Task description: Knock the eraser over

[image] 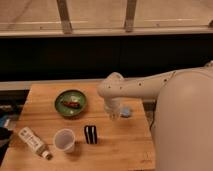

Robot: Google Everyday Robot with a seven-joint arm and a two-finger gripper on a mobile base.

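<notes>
On the desk [120, 150] a white bottle [34, 142] lies at the left, with a clear cup [64, 140] beside it and a green plate [70, 102] behind. The eraser [90, 134] stands upright just right of the cup. Further right, the gripper [114, 112] hangs low, jaws pressed together, beside a blue sponge [127, 111].

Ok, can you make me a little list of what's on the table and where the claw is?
table: wooden
eraser: black with white stripes, standing up, just right of the cup, not knocked over yet
cup: clear, upright
plate: green, something reddish on it
bottle: lying on its side, front left
sponge: blue, near the right edge
claw: shut, pointing down beside the sponge, apart from the eraser
</notes>
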